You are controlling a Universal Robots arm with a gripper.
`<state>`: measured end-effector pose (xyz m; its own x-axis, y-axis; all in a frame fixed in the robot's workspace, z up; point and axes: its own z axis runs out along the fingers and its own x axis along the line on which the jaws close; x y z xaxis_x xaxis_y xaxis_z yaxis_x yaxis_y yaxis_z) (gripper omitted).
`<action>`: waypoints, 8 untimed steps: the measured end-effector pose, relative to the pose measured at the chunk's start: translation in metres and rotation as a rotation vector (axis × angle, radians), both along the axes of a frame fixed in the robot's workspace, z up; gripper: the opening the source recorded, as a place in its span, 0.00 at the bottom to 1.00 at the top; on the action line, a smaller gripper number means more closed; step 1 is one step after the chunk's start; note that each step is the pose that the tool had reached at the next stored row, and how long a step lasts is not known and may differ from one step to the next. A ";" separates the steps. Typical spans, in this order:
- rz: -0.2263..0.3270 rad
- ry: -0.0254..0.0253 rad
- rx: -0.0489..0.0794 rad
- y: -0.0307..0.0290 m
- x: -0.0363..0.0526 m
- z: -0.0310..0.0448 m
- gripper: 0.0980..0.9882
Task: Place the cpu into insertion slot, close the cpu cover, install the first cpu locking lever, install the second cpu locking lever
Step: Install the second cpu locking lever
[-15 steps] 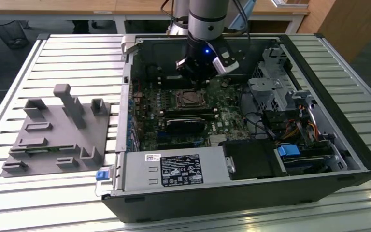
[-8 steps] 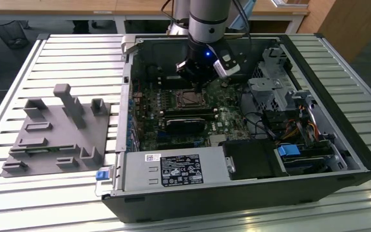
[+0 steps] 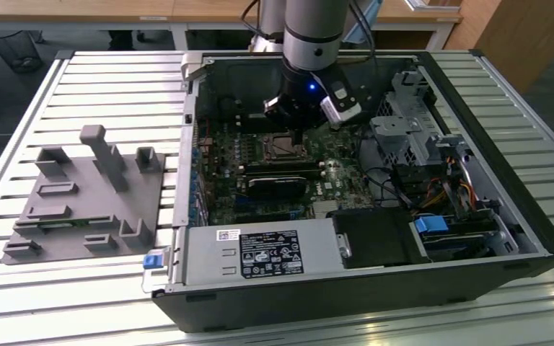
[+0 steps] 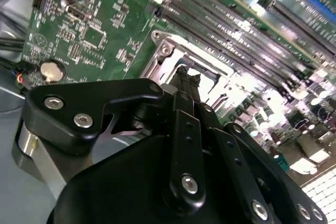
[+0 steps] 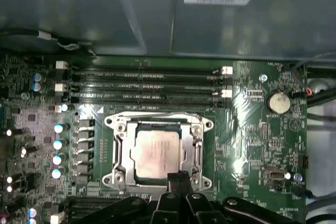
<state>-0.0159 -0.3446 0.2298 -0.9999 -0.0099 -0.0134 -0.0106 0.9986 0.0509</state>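
The cpu (image 5: 157, 150) lies flat in the insertion slot (image 3: 279, 146), silvery top face up. The cpu cover (image 5: 197, 148), a silvery frame with a square window, lies down around it. My gripper (image 5: 179, 178) hangs just above the socket's edge, fingers pressed together with nothing between them. In the second wrist view the gripper (image 4: 187, 77) has its tips close over the socket's metal rim (image 4: 157, 38). In the exterior view the gripper (image 3: 296, 133) stands inside the open computer case, right over the socket. I cannot tell how the locking levers sit.
Long memory slots (image 5: 147, 85) run beside the socket, and a coin battery (image 5: 277, 102) sits on the green board. A black module (image 3: 277, 189), power supply (image 3: 257, 256) and drive cage (image 3: 412, 130) crowd the case. A grey fixture (image 3: 84, 194) stands at the exterior view's left.
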 end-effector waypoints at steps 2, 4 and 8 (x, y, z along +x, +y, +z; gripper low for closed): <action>-0.002 0.0001 0.001 -0.0033 0.0000 0.0000 0.03; -0.004 0.0002 0.001 -0.0065 0.0000 0.0000 0.03; -0.008 0.0007 0.002 -0.0133 0.0000 0.0000 0.03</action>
